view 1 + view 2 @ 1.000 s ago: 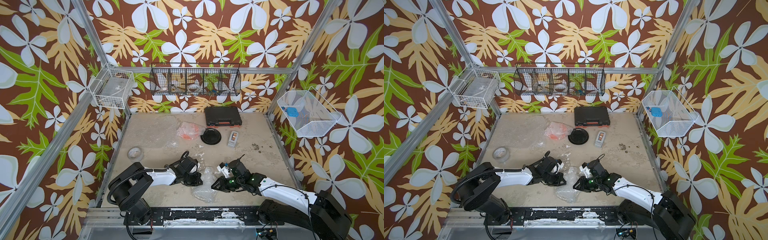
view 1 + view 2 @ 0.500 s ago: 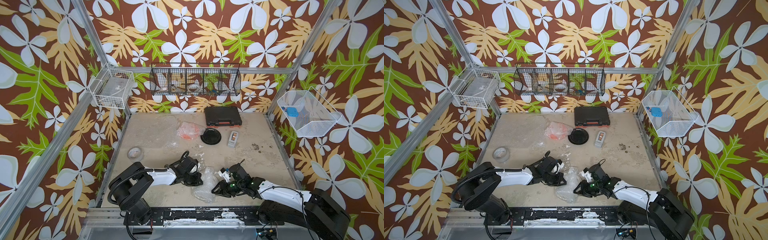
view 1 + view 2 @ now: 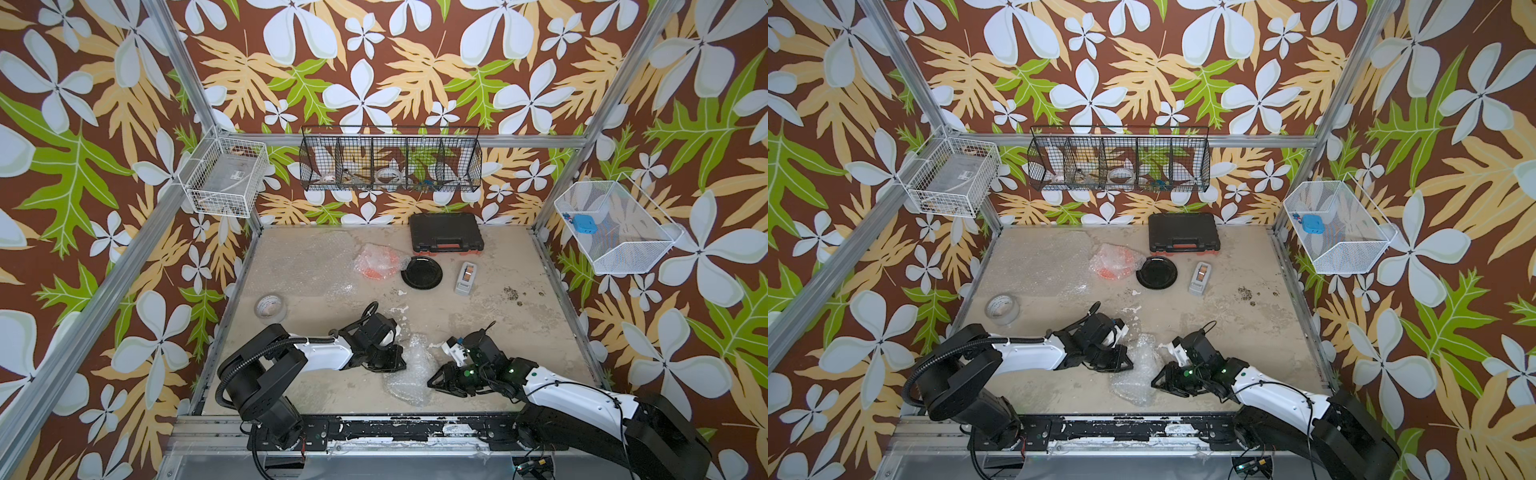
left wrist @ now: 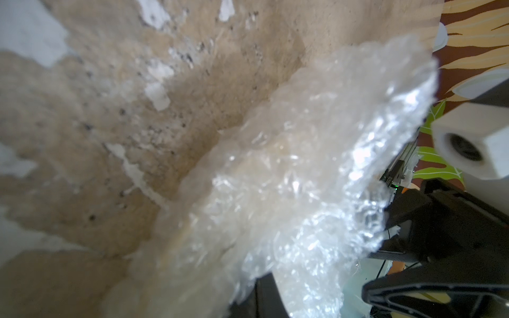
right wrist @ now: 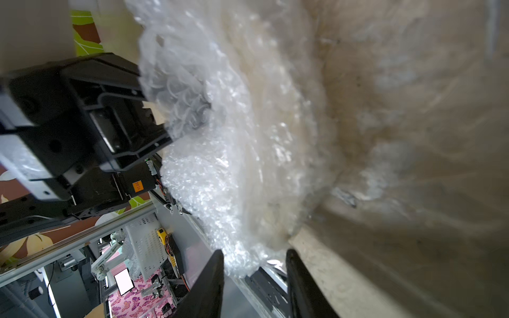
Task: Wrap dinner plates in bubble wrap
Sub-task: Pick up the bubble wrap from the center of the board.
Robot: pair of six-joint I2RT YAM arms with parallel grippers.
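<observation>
Clear bubble wrap (image 3: 409, 372) is bunched up between the left gripper (image 3: 395, 360) and the right gripper (image 5: 253, 256). I find the left clenched on its edge. The right has its jaws apart, not clamped.

Brown wallpaper (image 3: 374, 50) with white flowers and green/tan leaves behind aluminium posts (image 3: 183, 62), black wire basket (image 3: 390, 164) mid back wall, white wire basket (image 3: 226, 176) left of it, white mesh basket (image 3: 615, 228) right of it, worn beige tabletop (image 3: 498, 332) below it, even daylight.
</observation>
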